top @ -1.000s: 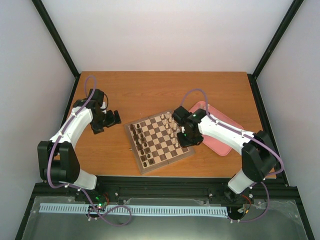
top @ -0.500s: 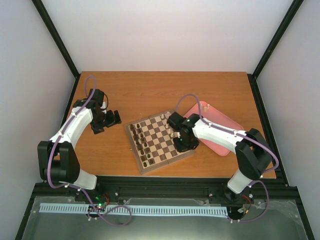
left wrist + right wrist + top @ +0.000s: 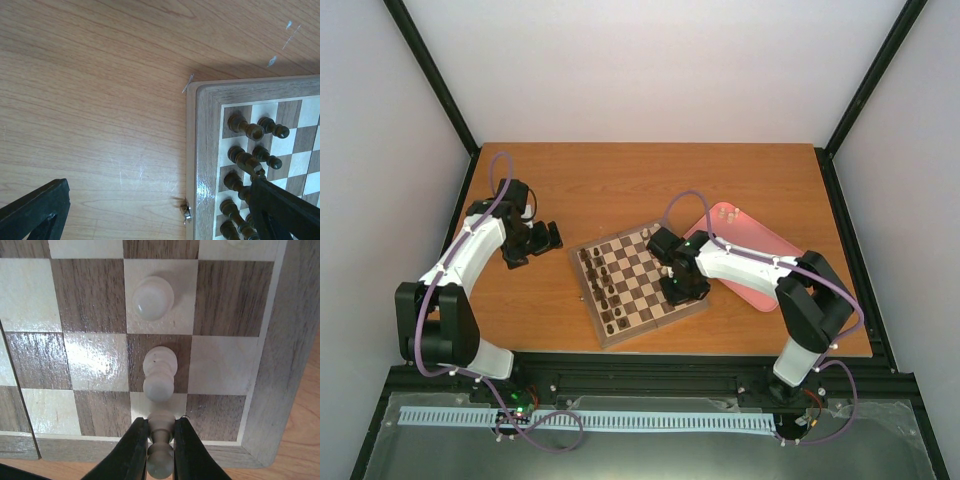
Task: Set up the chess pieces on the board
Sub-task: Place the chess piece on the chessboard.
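The chessboard (image 3: 638, 282) lies mid-table, with dark pieces along its left side and pale pieces on its right side. My right gripper (image 3: 161, 442) is shut on a pale pawn (image 3: 161, 450), held over the board's near-right corner squares. Two more pale pawns (image 3: 160, 372) (image 3: 153, 297) stand on the squares just beyond it. In the top view the right gripper (image 3: 678, 283) is low over the board's right side. My left gripper (image 3: 535, 240) is held open and empty above the table left of the board. Its wrist view shows the board's corner (image 3: 205, 165) with dark pieces (image 3: 245, 127).
A pink tray (image 3: 750, 255) lies right of the board, partly under the right arm, with a few small pale pieces (image 3: 730, 216) at its far end. Black frame rails border the table's left, right and near edges.
My right gripper has moved slightly left and down over the board's right side, carrying the pale pawn. The left arm has not moved.
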{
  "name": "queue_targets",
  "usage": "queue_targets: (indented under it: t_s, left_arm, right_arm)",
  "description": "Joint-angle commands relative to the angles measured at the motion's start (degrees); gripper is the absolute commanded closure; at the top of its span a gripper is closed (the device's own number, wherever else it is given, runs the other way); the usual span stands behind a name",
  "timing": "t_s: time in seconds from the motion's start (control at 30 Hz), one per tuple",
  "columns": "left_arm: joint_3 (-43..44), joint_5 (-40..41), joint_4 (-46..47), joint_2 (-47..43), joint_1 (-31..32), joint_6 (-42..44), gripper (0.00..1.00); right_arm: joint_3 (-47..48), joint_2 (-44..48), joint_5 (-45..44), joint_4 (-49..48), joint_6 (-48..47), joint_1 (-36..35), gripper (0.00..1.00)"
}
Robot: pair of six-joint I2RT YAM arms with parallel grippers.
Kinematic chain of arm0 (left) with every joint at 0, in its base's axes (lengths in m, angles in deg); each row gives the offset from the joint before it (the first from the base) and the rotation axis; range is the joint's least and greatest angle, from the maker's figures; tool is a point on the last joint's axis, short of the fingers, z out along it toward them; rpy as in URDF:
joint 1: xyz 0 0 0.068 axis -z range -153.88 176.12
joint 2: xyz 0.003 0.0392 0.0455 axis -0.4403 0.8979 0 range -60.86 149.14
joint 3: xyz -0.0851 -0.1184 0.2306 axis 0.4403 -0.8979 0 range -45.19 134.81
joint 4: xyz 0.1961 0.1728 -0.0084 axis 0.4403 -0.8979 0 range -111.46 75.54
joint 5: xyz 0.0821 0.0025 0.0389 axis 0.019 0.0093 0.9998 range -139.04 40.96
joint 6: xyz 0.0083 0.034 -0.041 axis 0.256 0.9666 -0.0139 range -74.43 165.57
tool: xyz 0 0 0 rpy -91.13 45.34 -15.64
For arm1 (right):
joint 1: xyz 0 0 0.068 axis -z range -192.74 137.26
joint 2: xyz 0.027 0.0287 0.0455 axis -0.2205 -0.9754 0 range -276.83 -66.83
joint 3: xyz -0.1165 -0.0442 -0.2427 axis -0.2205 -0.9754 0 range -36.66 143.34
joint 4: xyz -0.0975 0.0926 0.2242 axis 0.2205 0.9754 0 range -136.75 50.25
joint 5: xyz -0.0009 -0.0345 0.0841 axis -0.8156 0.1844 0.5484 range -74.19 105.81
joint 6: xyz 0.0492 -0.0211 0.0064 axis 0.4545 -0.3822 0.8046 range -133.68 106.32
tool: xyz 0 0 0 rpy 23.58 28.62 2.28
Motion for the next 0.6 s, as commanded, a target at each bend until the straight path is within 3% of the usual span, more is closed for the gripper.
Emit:
queue_targets:
  t_s: [0.0, 0.57]
  left_arm:
    - [0.2, 0.2, 0.4, -1.3, 0.3, 0.1, 0.00]
    - [0.0, 0.2, 0.5, -1.3, 0.3, 0.2, 0.00]
  right_arm:
    - [-0.1, -1.5, -0.2, -1.3, -0.5, -0.7, 0.95]
    - [-0.7, -2.7, 0.9, -1.7, -1.2, -0.7, 0.89]
